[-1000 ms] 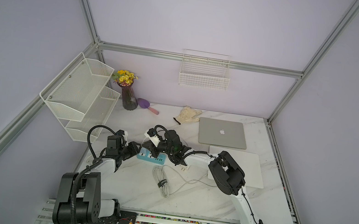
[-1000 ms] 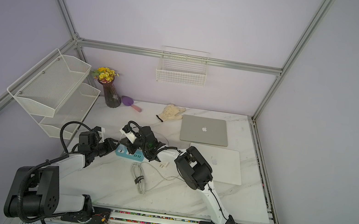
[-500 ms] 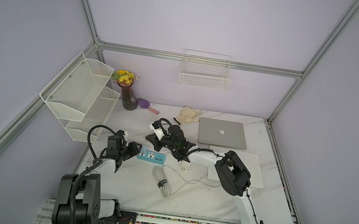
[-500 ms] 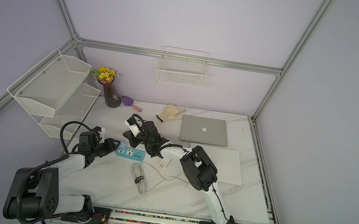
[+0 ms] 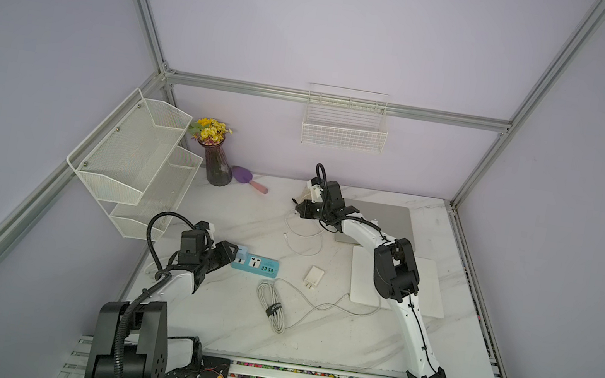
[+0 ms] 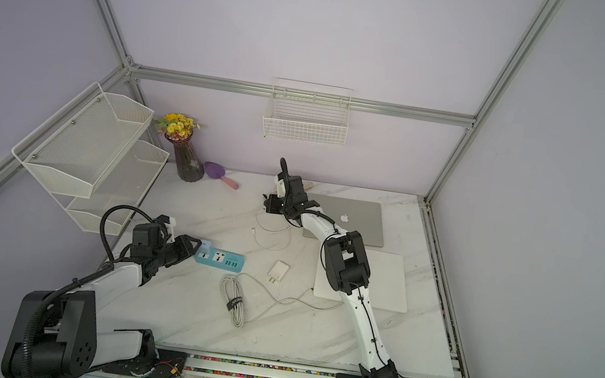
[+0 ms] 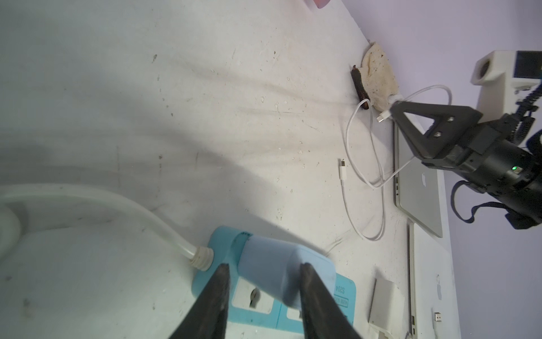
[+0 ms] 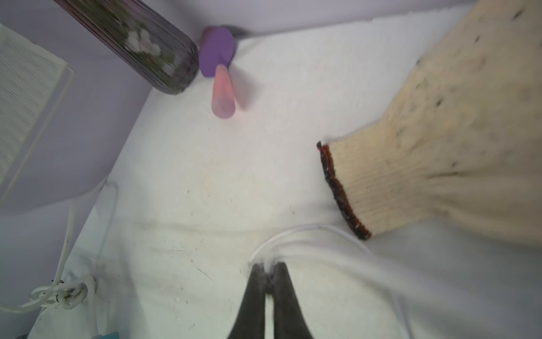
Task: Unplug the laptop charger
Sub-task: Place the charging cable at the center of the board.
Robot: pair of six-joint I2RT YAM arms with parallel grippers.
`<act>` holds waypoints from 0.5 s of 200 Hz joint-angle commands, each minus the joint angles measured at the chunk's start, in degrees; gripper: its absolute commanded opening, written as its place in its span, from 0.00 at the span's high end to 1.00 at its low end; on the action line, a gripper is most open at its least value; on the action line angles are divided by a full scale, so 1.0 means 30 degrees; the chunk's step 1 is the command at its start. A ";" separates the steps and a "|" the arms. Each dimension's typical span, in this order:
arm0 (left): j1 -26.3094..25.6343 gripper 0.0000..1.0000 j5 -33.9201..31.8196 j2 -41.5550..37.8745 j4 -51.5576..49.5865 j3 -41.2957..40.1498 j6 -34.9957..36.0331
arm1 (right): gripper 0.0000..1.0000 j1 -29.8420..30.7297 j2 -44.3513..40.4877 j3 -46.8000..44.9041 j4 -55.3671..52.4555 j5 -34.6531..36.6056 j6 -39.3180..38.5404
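Note:
The white laptop charger brick [image 5: 314,277] [image 6: 277,271] lies flat on the marble just right of the teal power strip [image 5: 261,266] [image 6: 225,259], prongs showing, in no socket. A separate grey cable runs through a strapped coil [image 5: 273,307]. My left gripper [image 5: 235,249] [image 7: 264,265] is open, its fingers straddling a light-blue block [image 7: 281,267] at the strip's corded end, with a gap on one side. Far back, beside the silver laptop [image 5: 386,218], my right gripper [image 5: 297,209] [image 8: 268,265] is shut on a thin white cable [image 5: 304,235] [image 7: 366,176] that trails loose onto the table.
A white laptop [image 5: 420,289] lies under the right forearm. A cream glove [image 8: 440,146], a purple scoop [image 5: 243,177] and a flower vase [image 5: 217,163] sit along the back wall. A wire rack [image 5: 135,157] overhangs the left edge. A wire basket [image 5: 345,123] hangs on the wall.
My right gripper has left the power strip and swung to the back of the table, dragging the thin white cable along. The left jaws have widened around the light-blue block.

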 commanded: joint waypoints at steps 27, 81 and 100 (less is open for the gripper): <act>-0.0077 0.35 -0.3003 -0.1857 -0.3856 0.1197 -0.0368 | 0.70 0.0327 -0.0216 0.0706 -0.2223 -0.1095 0.1088; -0.0043 0.32 -0.7093 -0.4458 -0.3215 0.0731 -0.1879 | 0.29 0.0511 -0.3685 -0.0937 -0.2112 0.1063 -0.0351; 0.0011 0.32 -0.6593 -0.3379 -0.3671 0.0981 -0.2136 | 0.30 0.0757 -0.4943 -0.1323 -0.2494 0.1410 -0.1397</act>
